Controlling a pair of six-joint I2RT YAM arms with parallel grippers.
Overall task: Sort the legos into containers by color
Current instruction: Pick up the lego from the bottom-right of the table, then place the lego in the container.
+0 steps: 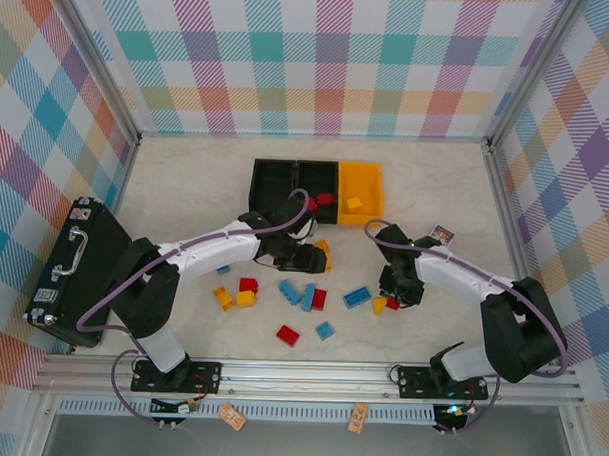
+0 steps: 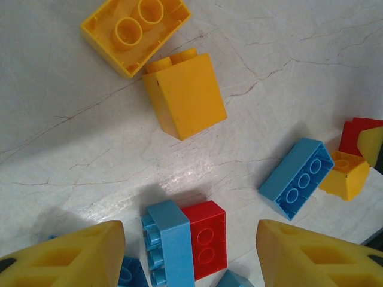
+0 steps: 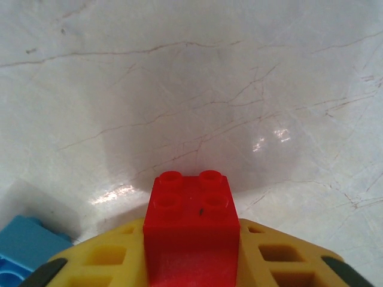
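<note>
Partly cropped red lego (image 3: 190, 206), right pincer (image 3: 191, 254)

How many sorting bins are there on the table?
3, joined in a row at the far side: a left black bin, a middle black bin, a right yellow-orange bin. None appears hidden.

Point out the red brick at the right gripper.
The red brick is clamped in the right gripper, seen in the right wrist view; from above, right of centre, beside a yellow brick.
</note>
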